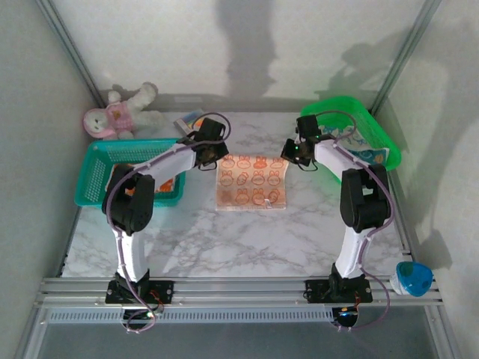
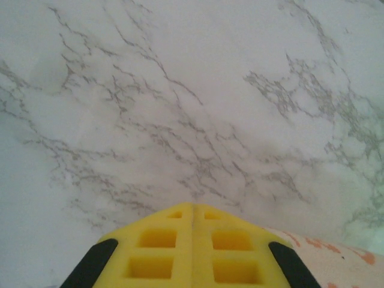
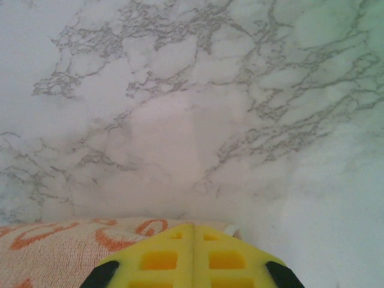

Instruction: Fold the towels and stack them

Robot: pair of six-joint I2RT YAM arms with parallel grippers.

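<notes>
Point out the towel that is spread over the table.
The peach bunny towel, at the centre, its far edge held up by both grippers; the white-and-blue one lies in the green basket.

Table: white marble-patterned top with grey veins, seen from above and close up.
Teal basket: mesh-walled tray on the table's left side.
Green basket: bright plastic basket on the table's far right corner, tilted.
Plush toy: pink-and-white soft animal lying at the table's far left corner, just behind the teal basket.
Small item: blue-and-orange object at the table's far edge, too blurred to identify.
Blue container: rounded blue object at the table's near right corner.
Rail: aluminium frame along the table's near edge.
</notes>
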